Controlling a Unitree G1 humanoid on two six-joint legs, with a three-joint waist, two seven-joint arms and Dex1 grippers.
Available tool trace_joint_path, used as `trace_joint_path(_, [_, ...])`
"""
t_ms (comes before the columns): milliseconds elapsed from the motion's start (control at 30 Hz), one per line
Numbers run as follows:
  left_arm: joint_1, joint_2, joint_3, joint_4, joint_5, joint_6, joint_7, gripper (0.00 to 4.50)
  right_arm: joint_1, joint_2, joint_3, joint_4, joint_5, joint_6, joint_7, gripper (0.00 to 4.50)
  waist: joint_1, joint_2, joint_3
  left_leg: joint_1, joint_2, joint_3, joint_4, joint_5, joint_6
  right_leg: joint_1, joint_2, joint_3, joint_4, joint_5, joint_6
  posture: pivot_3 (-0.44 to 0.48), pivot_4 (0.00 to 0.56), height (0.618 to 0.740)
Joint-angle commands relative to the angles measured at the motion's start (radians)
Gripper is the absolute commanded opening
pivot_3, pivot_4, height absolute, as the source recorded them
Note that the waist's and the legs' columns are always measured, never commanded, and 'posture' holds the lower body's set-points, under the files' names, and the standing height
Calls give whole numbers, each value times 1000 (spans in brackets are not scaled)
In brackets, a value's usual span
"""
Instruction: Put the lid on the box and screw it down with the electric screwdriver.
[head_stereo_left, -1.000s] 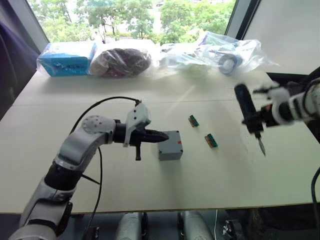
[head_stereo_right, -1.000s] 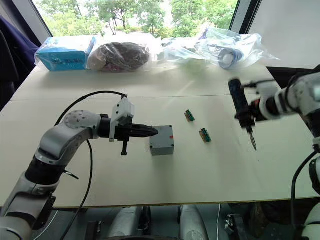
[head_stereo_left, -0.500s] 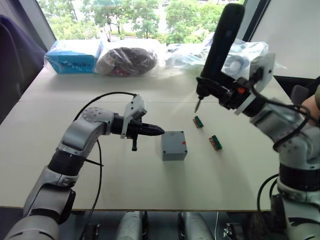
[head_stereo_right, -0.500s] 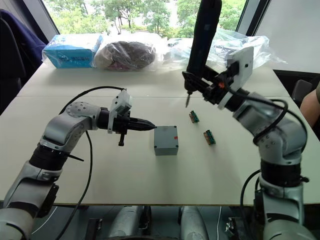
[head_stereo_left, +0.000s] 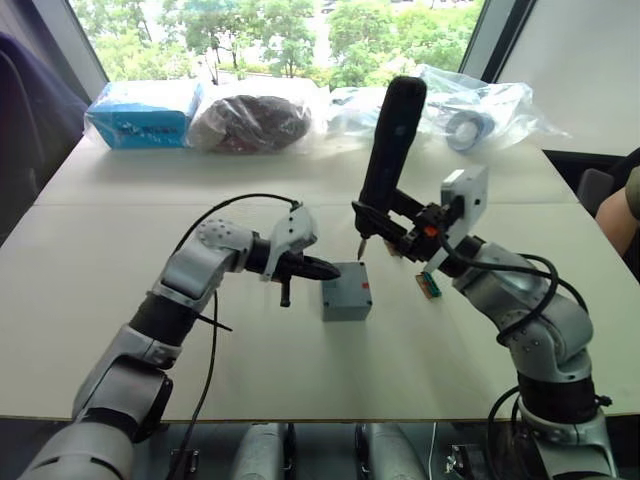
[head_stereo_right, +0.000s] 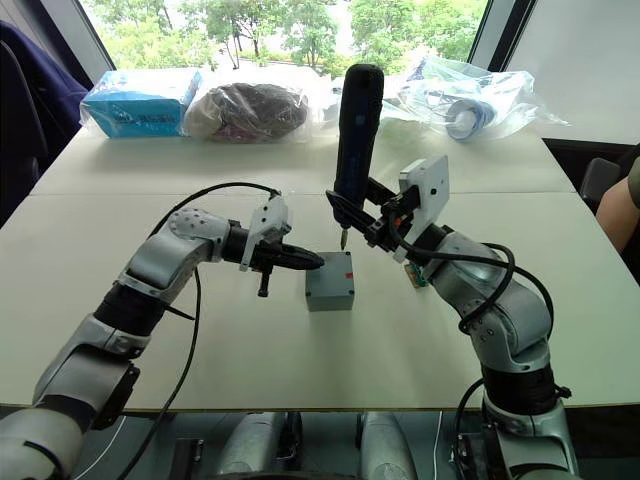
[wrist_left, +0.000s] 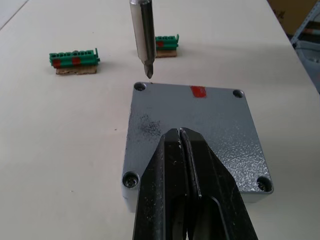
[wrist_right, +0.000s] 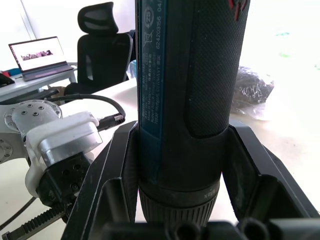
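The right gripper clamps the electric screwdriver, a black textured cylinder whose label reads partly "624203156", held upright with its metal bit just above the lid's far-right corner screw hole. The left gripper, fingers pressed together on nothing, rests its tips over the lid. This speckled grey plate with a red mark sits on the box mid-table, two green connectors to its right.
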Motion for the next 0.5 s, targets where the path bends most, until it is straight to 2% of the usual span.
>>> trace_joint_path(33, [-7, -11, 1, -5, 19, -26, 3, 0, 5, -3, 5, -19, -56, -62, 20, 1765, 2, 0, 0, 0, 0, 0, 0, 0, 0, 0, 0, 0, 0, 0, 0, 0, 150, 740])
trace_joint_path(500, [3, -15, -7, -17, 44, -17, -5, 0, 34, 35, 25, 44, -155, -131, 35, 1765, 1, 0, 0, 1, 0, 0, 0, 0, 0, 1, 0, 0, 0, 0, 0, 0, 150, 740])
